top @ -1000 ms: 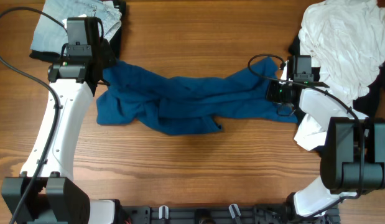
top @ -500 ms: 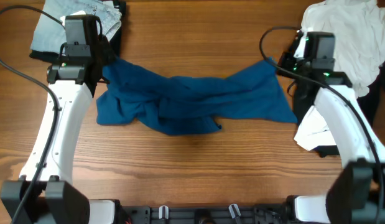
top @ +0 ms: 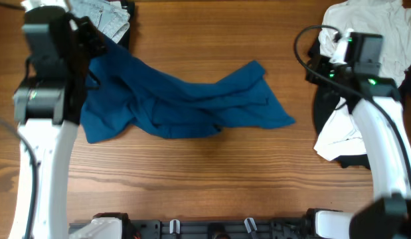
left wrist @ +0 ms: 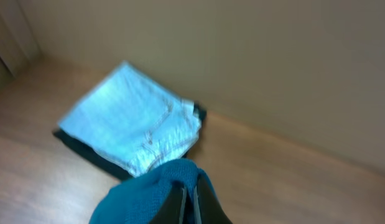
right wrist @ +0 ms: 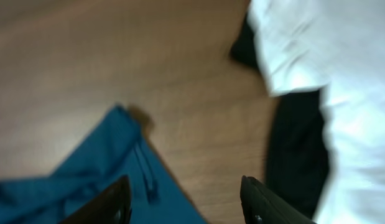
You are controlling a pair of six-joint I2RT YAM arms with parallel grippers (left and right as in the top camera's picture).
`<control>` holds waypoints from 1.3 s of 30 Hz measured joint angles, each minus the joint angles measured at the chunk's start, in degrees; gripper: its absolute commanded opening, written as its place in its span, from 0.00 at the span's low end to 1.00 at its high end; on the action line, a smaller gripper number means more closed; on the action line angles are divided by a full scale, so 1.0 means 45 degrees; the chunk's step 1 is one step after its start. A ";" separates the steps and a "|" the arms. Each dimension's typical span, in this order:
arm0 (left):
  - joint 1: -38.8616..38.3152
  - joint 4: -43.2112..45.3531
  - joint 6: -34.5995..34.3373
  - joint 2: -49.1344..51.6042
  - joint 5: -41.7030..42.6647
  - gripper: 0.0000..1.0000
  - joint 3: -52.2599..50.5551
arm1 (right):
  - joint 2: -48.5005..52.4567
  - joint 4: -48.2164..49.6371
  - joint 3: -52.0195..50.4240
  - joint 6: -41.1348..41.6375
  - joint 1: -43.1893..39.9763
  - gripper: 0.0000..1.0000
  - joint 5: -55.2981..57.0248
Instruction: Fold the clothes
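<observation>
The clothes, one big royal-blue garment [top: 185, 103], lie crumpled across the table's middle, the left end lifted. My left gripper [top: 91, 48] is raised at the far left and shut on that end. In the left wrist view the blue fabric [left wrist: 148, 196] bunches over the closed fingertips [left wrist: 180, 202] of the left gripper [left wrist: 188, 202]. My right gripper [top: 327, 64] hovers to the right of the garment's right corner, apart from it. In the right wrist view the right gripper [right wrist: 187, 202] stands open over bare wood, the blue corner [right wrist: 99, 174] beside its left finger.
Pale denim jeans [top: 102, 16] [left wrist: 136, 127] lie folded on something dark at the back left. A white garment [top: 368, 30] [right wrist: 329, 62] is heaped at the back right over a black garment [right wrist: 298, 146]. More white cloth [top: 338, 136] lies at the right edge.
The right gripper rose and opened wider; the garment's right end now lies further left. The left gripper rose, pulling its end up and left.
</observation>
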 measured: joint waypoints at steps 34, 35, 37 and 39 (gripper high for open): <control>0.0000 0.0053 -0.0228 0.1569 -0.0374 0.04 -0.0044 | 0.0301 -0.1452 0.3279 0.0287 0.1001 0.04 0.0447; 0.0000 0.0063 -0.0219 0.1273 -0.0423 0.04 -0.0044 | -0.0311 -0.1632 0.3458 0.0282 0.0563 0.04 0.0529; 0.0000 0.0068 -0.0189 0.0826 -0.0481 0.04 -0.0044 | -0.0826 -0.2239 0.3531 0.0185 0.0000 0.04 0.0641; 0.0000 0.0053 -0.0189 0.0588 -0.0559 0.04 -0.0044 | -0.0675 -0.2735 0.3531 0.0131 -0.0185 0.04 0.0685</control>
